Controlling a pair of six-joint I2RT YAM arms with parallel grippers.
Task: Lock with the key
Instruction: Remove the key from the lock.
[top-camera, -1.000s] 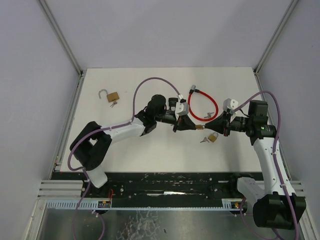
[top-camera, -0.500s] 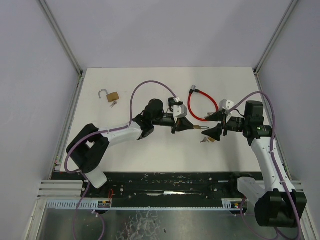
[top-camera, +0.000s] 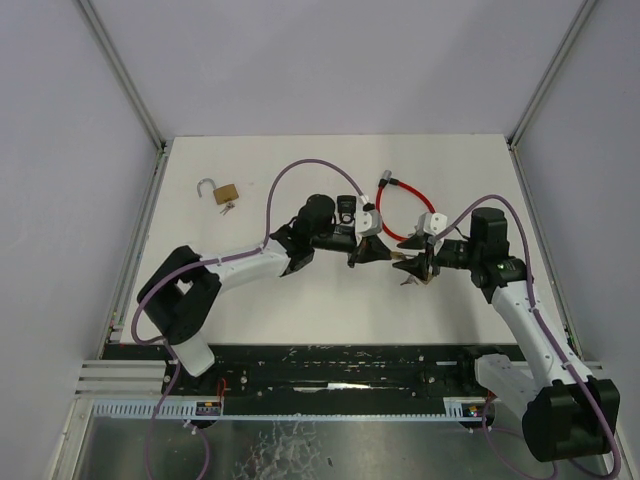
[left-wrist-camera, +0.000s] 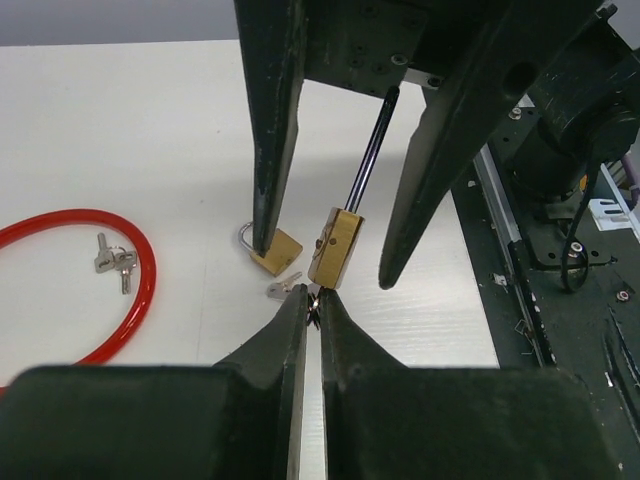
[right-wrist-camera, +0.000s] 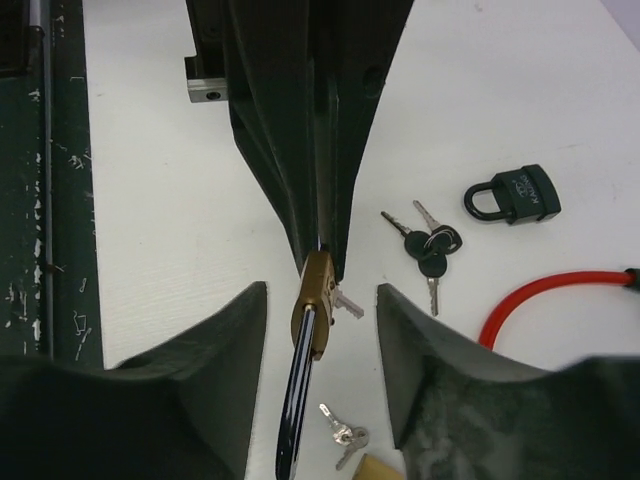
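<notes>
With my left hand (top-camera: 386, 253) clamped on the key (left-wrist-camera: 314, 293), I am holding the padlock (left-wrist-camera: 335, 248) off the table (left-wrist-camera: 150, 130) between the parted fingers of my right hand (right-wrist-camera: 320, 292), readying the locking turn, which I judge is calling for that hand to clamp the body first.

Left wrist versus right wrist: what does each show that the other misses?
Only left wrist: silver keys inside the red cable lock's loop. Only right wrist: a black padlock and black-headed keys. Both: the long-shackle brass padlock inside the open right gripper, the left gripper shut on its key, and the red cable lock.
</notes>
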